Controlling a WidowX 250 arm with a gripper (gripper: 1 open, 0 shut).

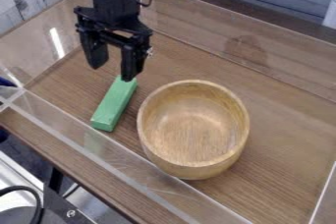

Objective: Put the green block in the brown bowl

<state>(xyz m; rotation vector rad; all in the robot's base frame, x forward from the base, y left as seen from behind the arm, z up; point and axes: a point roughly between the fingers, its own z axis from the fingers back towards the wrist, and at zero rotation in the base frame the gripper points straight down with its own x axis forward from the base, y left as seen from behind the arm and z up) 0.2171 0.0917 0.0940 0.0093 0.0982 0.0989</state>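
Your gripper (112, 60): fingers spread wide, holding nothing, above green block (113, 105); block lies just beside brown bowl (195, 128).

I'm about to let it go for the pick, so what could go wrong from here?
The open tool hangs over the far end of the green block, not its middle, so a grasp there might tip it. The block lies close beside the brown bowl, so a lowering finger could nudge the bowl. The clear wall runs near the block's other side.
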